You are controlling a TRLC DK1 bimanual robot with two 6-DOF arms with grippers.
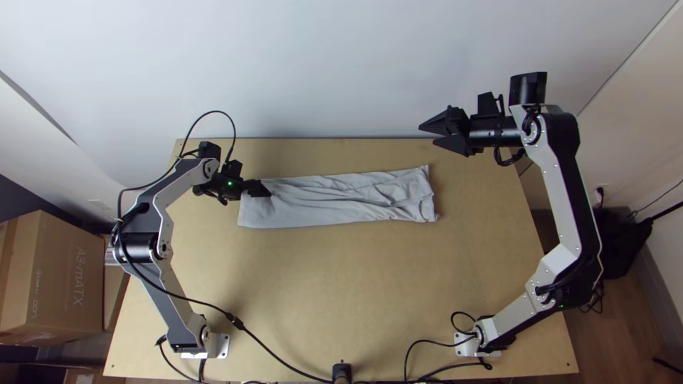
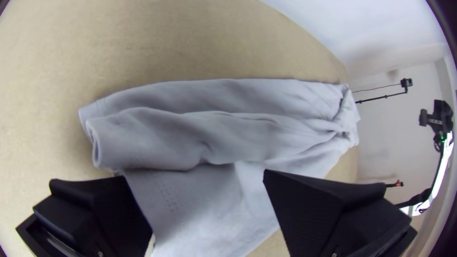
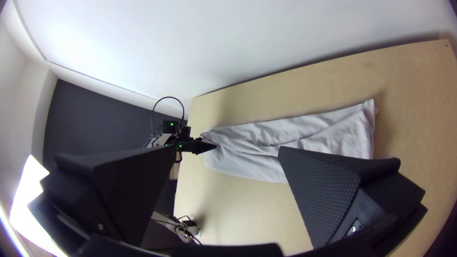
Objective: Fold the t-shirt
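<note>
Across the far part of the table point(image 1: 341, 284), the pale grey t-shirt point(image 1: 320, 206) lies folded into a long, creased strip. Over its left end is the left gripper point(image 1: 266, 190), jaws wide apart with fabric visible between them; whether they touch it, I cannot tell. The right gripper point(image 1: 428, 135), jaws also wide, hangs apart from the cloth, near the table's far edge. The top view gives the strip's whole outline; the left wrist view shows layered folds, one ending in a tube-like opening.
</note>
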